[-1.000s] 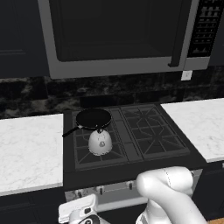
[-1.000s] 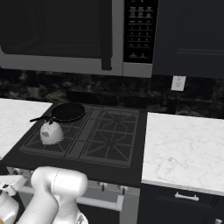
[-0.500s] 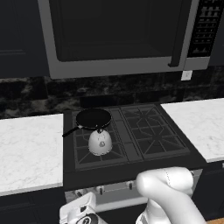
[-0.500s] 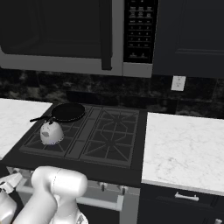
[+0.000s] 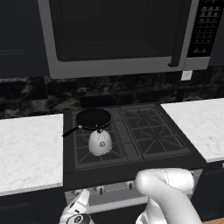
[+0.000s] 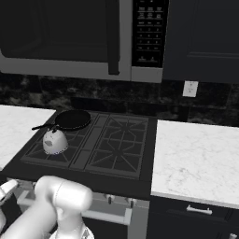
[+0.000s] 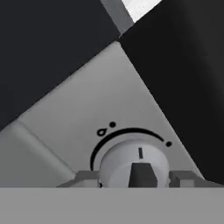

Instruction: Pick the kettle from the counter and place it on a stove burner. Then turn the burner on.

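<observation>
Claw (image 7: 136,180) has dropped lower, straddling knob (image 7: 134,164); kettle (image 5: 100,142) on burner (image 5: 101,149).

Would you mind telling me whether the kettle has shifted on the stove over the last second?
No. The kettle sits on the front left stove burner, just in front of the frying pan, as it did a second ago.

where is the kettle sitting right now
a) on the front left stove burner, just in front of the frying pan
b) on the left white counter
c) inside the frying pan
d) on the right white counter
a, the kettle stands on the front left stove burner, with the frying pan just behind it.
</observation>
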{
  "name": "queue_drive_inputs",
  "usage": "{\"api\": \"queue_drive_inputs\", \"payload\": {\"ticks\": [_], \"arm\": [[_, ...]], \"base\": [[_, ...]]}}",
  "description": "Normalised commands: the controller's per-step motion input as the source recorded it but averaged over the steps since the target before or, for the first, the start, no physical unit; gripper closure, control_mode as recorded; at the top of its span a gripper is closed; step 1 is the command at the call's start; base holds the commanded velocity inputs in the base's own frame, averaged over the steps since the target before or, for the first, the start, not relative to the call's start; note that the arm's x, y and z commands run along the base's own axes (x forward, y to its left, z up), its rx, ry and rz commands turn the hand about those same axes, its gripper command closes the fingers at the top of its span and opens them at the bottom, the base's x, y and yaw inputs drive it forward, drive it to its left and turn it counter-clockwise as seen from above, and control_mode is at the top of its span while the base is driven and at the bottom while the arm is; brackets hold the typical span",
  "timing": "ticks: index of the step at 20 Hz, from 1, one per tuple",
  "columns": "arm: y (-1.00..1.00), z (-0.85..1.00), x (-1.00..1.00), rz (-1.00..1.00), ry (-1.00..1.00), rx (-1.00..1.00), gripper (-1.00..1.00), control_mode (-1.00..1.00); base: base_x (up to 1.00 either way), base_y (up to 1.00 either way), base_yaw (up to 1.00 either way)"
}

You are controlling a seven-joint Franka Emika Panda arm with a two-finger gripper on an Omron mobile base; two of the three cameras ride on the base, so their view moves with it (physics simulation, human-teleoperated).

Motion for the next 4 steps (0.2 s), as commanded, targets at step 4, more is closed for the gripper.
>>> {"api": "queue_drive_inputs", "payload": {"ticks": [4], "arm": [[0.64,0.36,0.44,0.03,0.25,-0.38,1.0,-1.0]], "base": [[0.0,0.0,0.0]]}}
